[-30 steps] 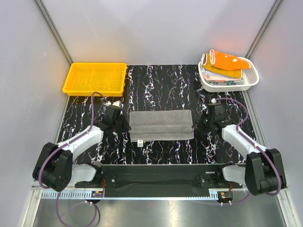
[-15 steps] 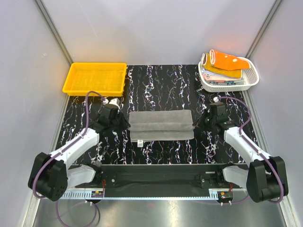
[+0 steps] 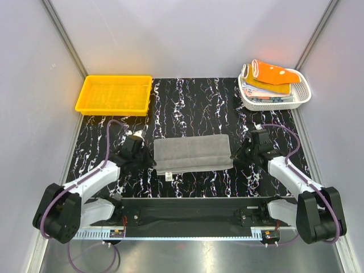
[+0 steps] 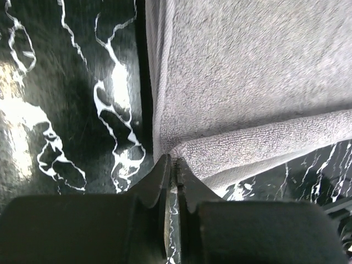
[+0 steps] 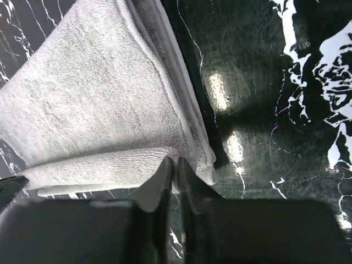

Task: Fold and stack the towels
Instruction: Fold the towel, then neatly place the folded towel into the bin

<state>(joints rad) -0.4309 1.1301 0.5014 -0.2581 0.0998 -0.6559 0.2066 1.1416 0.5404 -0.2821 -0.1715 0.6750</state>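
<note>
A grey towel (image 3: 192, 152) lies folded into a long strip in the middle of the black marbled table. My left gripper (image 3: 151, 160) sits at its left end, jaws shut on the towel's near-left corner (image 4: 190, 147), where the cloth puckers at the tips (image 4: 171, 160). At the right end, my right gripper (image 3: 234, 156) is shut the same way on the near-right corner (image 5: 184, 148), tips (image 5: 176, 161) pinching the fold. More folded towels, an orange one (image 3: 274, 72) on top, are stacked in the white basket (image 3: 305, 93) at the back right.
A yellow tray (image 3: 114, 94) stands at the back left. Grey walls close the table on the left, back and right. A black bar with both arm bases runs along the near edge (image 3: 187, 207).
Both grippers have moved toward the near edge, carrying the towel's upper layer over. The towel still shows a crease along it, with the under layer peeking out at the near edge.
</note>
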